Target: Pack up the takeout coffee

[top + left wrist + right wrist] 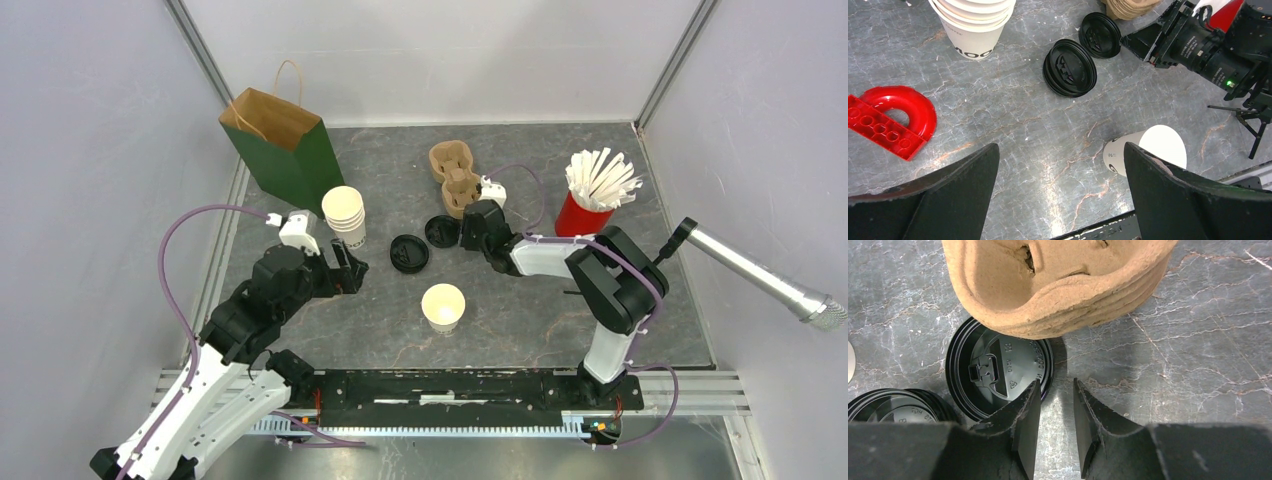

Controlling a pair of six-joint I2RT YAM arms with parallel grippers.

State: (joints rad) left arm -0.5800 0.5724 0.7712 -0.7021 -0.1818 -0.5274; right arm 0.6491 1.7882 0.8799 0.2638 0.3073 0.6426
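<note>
Your left gripper (1060, 150) hangs with jaws spread wide over bare, marbled grey tabletop (1013, 125). The takeout coffee (443, 307), a smooth white paper cup, stands open-topped near the table's near edge, between both arms, with free room around it. Your right gripper (1054, 387) shows a narrow empty slit between its jaws, at the rim of a glossy black lid (998, 375) lying beside the rough pulp carrier (1058, 285).

Grey marbled table (520, 330) carrying all. Lidless printed cup (1145, 150) standing by right finger of left claw (1058, 150). Printed cup stack (975, 25) and lid stack (1069, 67) sitting ahead of it, red block (883, 127) lying left. Single lid (998, 372) lying at left fingertip of right claw (1055, 385), carrier stack (1058, 285) sitting just beyond.
</note>
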